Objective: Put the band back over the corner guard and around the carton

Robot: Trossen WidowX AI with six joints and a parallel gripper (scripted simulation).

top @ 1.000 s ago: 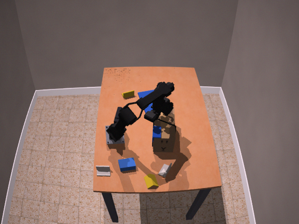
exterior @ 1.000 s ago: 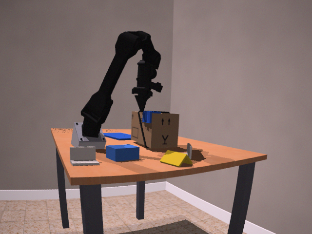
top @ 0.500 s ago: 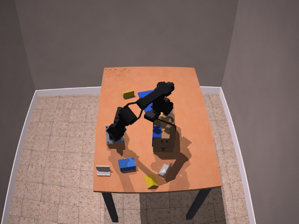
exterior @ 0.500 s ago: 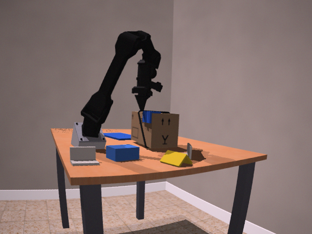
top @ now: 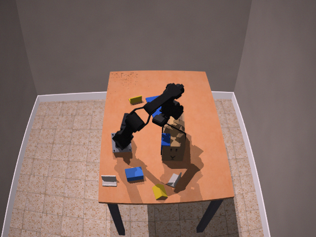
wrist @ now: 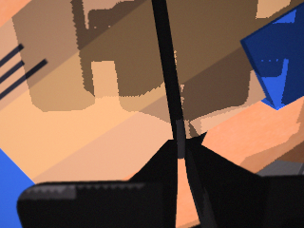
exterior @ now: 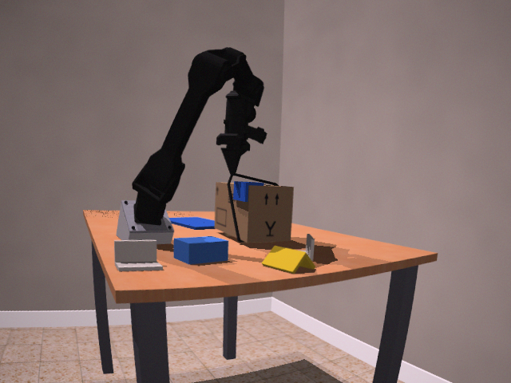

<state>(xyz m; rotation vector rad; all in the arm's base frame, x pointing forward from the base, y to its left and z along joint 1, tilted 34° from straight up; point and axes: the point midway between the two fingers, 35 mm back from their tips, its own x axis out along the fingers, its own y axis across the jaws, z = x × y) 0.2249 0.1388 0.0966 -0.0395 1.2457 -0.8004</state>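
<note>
Fingertips nearly together, the hand (top: 163, 124) (exterior: 233, 173) (wrist: 180, 146) has the thin black band (exterior: 233, 206) (wrist: 166, 62) (top: 176, 127) pinched between them, right above the carton's upper edge! Up it goes to a peak at the fingertips, one stretch slanting across above the top, another running down the side of the carton (top: 172, 153) (exterior: 270, 214) (wrist: 57, 138). That's a boxy brown thing, cardboard by its look, with dark arrows and a Y-like mark on one end. And the corner guard (top: 166, 139) (exterior: 241, 191) (wrist: 280, 62), blue, smooth and angular, sits over the top edge, the band beside it rather than over it.

Down on the wood-toned surface (top: 204, 178) (exterior: 206, 284): a solid blue block (top: 134, 174) (exterior: 200, 250), a yellow piece folded like a little roof (top: 159, 191) (exterior: 288, 258), and pale L-shaped brackets (top: 109, 180) (exterior: 136, 253). Hard to read, though, is the flat blue piece (top: 153, 99) (exterior: 193, 223), part covered by the arm from the top and cut by the carton from the side. Heavy shadow muddies the carton's top, and its far side is hidden.
</note>
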